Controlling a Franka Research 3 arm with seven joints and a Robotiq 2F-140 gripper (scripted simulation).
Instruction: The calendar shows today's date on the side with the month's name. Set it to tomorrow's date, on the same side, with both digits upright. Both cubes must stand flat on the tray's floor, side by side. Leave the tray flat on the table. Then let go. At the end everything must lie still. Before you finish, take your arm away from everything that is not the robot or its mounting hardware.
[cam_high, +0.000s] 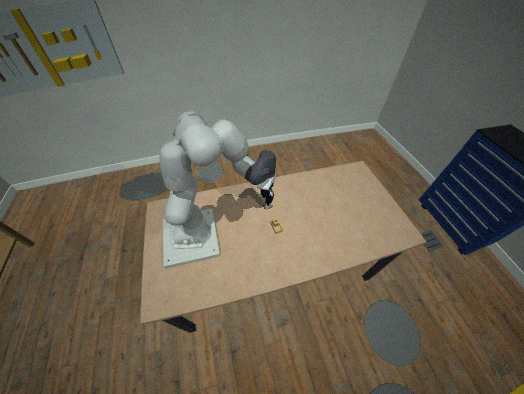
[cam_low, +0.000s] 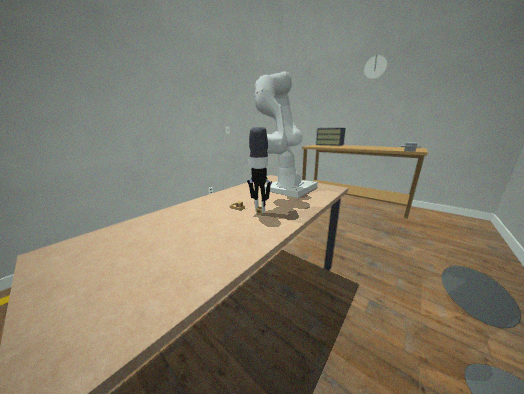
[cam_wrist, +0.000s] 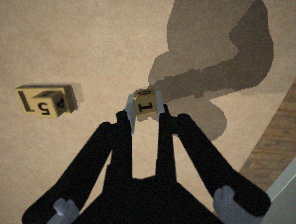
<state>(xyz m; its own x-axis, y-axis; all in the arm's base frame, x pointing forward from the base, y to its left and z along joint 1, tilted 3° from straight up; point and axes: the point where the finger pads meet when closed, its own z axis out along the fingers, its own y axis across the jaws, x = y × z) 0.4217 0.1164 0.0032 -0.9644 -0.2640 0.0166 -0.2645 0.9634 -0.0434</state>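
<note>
Now your jaws are clamped on the cube (cam_wrist: 146, 106) showing 1, above the tabletop (cam_wrist: 75, 45); carry it level back beside the 5 in the tray (cam_wrist: 46, 99).

Top: high, angled down, far. Exterior: low from table (cam_low: 150, 270) end, toward arm base. Wrist: close, downward. All share table.

— What colours does the wrist view show?

— A pale tan cube with a black "1" on its face (cam_wrist: 146, 106) sits between the grey pads of the black two-finger gripper (cam_wrist: 146, 114). A yellow-tan wooden tray (cam_wrist: 47, 99) carries a cube face printed with a black "5".

— And around them?

— A light beige flat table top (cam_high: 325, 220), a brown plank floor (cam_high: 75, 310), and a dark blue drawer cabinet with grey handles (cam_high: 480, 190).
</note>
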